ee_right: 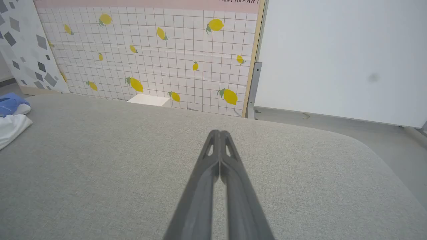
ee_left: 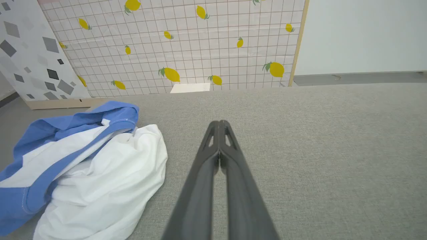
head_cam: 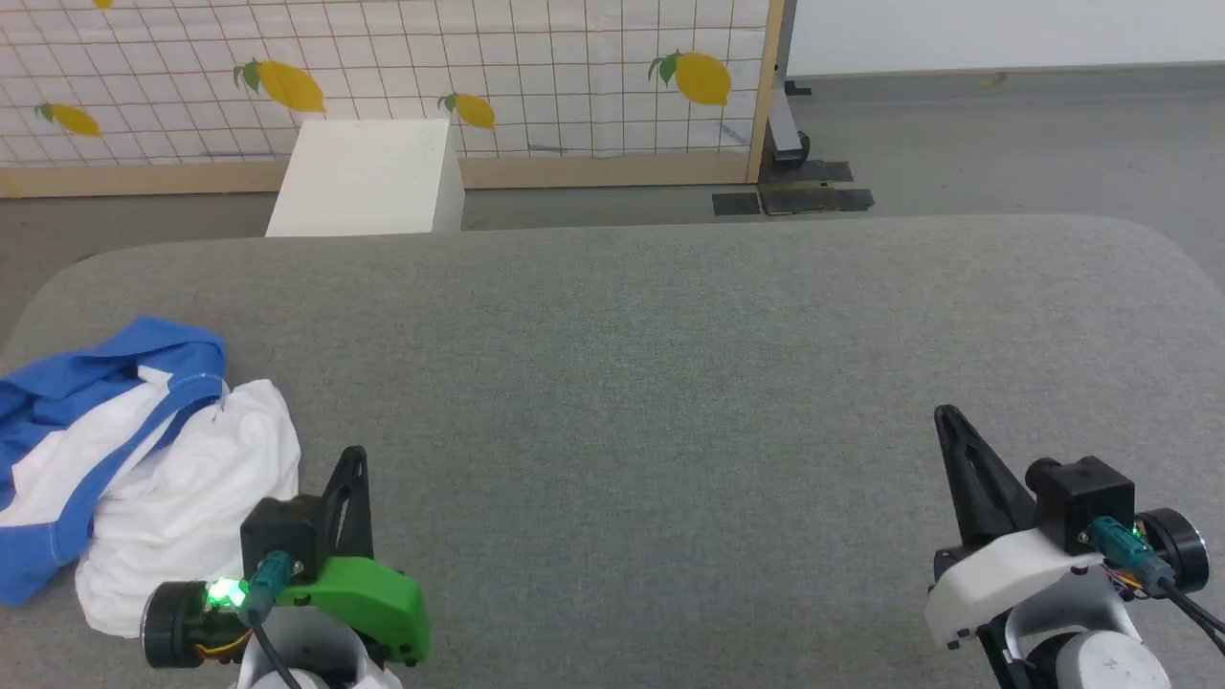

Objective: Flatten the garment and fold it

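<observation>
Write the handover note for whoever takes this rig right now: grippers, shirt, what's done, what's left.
Left gripper: shut, empty, fingers just right of the shirt, not touching it.
Right gripper: shut, empty, over bare table at the far right.
Shirt: crumpled heap at the table's left edge, blue parts bunched over the white.
Done: nothing; the shirt is neither flattened nor folded.
Left: probably open the left gripper, draw the shirt toward the middle, spread it flat, then fold.

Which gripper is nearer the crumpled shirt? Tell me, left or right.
Left. The left gripper sits just right of the garment; the right gripper is far across the grey surface.
</observation>
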Motion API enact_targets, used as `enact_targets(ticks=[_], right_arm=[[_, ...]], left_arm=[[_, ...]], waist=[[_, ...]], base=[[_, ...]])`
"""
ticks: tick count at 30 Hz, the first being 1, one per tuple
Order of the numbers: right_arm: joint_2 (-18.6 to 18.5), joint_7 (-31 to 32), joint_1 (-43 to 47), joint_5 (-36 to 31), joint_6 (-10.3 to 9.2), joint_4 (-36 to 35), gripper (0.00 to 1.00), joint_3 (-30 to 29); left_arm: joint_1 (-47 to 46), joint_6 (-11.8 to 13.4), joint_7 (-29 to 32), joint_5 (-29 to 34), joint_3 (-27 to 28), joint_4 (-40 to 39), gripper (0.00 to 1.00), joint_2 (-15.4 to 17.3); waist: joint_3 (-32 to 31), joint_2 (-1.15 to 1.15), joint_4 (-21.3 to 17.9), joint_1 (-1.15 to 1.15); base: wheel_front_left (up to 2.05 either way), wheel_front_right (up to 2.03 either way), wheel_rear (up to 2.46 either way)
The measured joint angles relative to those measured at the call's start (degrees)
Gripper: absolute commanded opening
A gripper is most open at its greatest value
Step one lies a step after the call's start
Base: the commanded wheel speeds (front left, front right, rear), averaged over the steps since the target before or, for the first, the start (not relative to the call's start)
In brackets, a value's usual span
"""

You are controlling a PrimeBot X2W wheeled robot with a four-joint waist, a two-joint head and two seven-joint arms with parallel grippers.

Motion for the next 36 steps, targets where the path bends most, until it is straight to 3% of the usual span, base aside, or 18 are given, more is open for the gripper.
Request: enact_targets(ticks=[35, 36], right_arm=[[0.0, 0.0, 0.0, 0.01, 0.0, 0.0, 0.0, 0.0], [0.0, 0.0, 0.0, 0.01, 0.0, 0.0, 1.0, 0.0]], left_arm=[[0.0, 0.0, 0.0, 0.0, 0.0, 0.0, 0.0, 0.0], [0.0, 0.0, 0.0, 0.0, 0.0, 0.0, 1.0, 0.0]], waist=[[0.0, 0.0, 0.0, 0.0], [0.0, 0.0, 0.0, 0.0]], base=[[0.0, 0.0, 0.0], [0.0, 0.0, 0.0]])
